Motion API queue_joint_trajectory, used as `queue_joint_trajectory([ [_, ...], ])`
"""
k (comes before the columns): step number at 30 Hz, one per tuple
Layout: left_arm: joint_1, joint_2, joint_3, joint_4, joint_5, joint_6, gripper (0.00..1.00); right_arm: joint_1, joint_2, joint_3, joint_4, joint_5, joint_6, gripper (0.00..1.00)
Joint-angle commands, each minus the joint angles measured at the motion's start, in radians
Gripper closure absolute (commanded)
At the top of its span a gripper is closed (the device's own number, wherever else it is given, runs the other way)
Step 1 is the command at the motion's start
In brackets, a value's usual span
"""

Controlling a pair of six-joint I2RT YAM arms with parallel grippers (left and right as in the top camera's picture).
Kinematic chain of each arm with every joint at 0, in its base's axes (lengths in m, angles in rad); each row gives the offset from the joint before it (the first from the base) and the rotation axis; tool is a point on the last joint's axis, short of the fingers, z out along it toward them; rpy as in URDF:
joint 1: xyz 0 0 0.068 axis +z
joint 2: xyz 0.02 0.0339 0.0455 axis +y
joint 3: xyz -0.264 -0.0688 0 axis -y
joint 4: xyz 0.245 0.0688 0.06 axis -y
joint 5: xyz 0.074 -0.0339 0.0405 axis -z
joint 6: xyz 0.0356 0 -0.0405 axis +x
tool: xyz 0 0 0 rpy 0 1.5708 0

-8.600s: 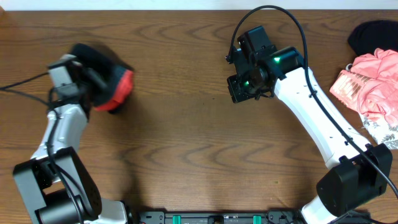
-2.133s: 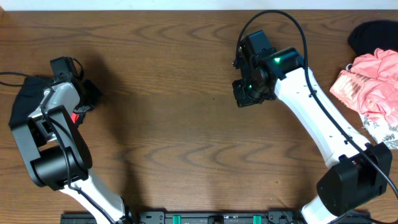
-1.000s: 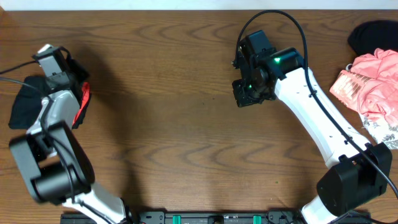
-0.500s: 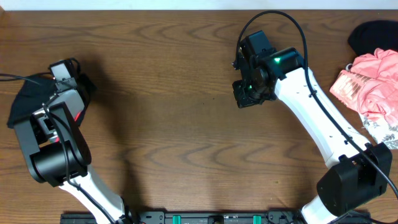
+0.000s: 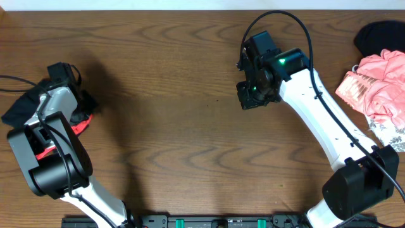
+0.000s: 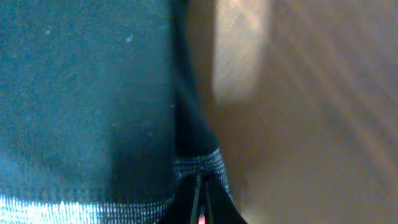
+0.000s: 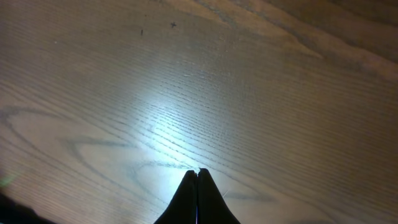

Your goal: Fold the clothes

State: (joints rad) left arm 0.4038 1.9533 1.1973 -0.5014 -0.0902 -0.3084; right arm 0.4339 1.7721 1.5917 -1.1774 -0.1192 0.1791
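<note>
Currently: leggings, black, bunched at far-left edge of table. Soft, light, stretchy, likely limp. Left gripper clamped on cloth by waistband; right gripper closed, empty. Best hold: waistband corners.

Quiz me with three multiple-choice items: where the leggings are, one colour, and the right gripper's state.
1. The leggings are: A) at the far left of the table; B) at its centre; C) at its right edge.
2. The ruffled garment at the right edge is: A) green; B) pink; C) yellow.
3. The right gripper is: A) open; B) shut on cloth; C) shut and empty.
Key: A, the leggings bunch at the left gripper; B, the ruffled garment shows pink; C, its fingers meet over bare wood.
</note>
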Motion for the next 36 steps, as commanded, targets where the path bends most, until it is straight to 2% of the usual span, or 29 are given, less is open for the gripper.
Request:
queue_joint_trajectory([
  [1,0.018,0.078,-0.073,-0.136,0.018,-0.078,0.94,-0.008,0.007,-0.003,0.003,-0.004,0.007,0.99],
  [5,0.050,0.078,-0.073,-0.248,0.018,-0.165,0.94,-0.008,0.007,-0.003,0.003,-0.004,0.006,0.99],
  [9,0.077,0.064,-0.073,-0.297,0.014,-0.170,0.94,-0.008,0.007,-0.003,0.003,-0.004,0.007,0.99],
  [16,0.058,-0.111,-0.072,-0.210,0.040,0.012,0.94,-0.008,0.007,-0.003,0.011,-0.005,0.007,0.99],
  [21,0.048,-0.306,-0.072,-0.140,0.178,0.020,0.94,-0.008,0.007,-0.003,0.010,-0.005,0.007,0.99],
  [23,0.048,-0.379,-0.072,-0.111,0.191,0.020,0.94,-0.008,0.007,-0.003,0.011,-0.005,0.007,0.99],
  [28,0.049,-0.462,-0.073,-0.012,0.086,0.006,0.94,-0.008,0.007,-0.003,0.010,-0.005,0.007,0.99],
  [33,0.062,-0.421,-0.073,0.002,-0.072,-0.077,0.94,-0.008,0.007,-0.003,0.006,-0.005,0.007,0.99],
  [36,0.082,-0.372,-0.073,0.003,-0.080,-0.125,0.94,-0.008,0.007,-0.003,0.006,-0.005,0.007,0.99],
])
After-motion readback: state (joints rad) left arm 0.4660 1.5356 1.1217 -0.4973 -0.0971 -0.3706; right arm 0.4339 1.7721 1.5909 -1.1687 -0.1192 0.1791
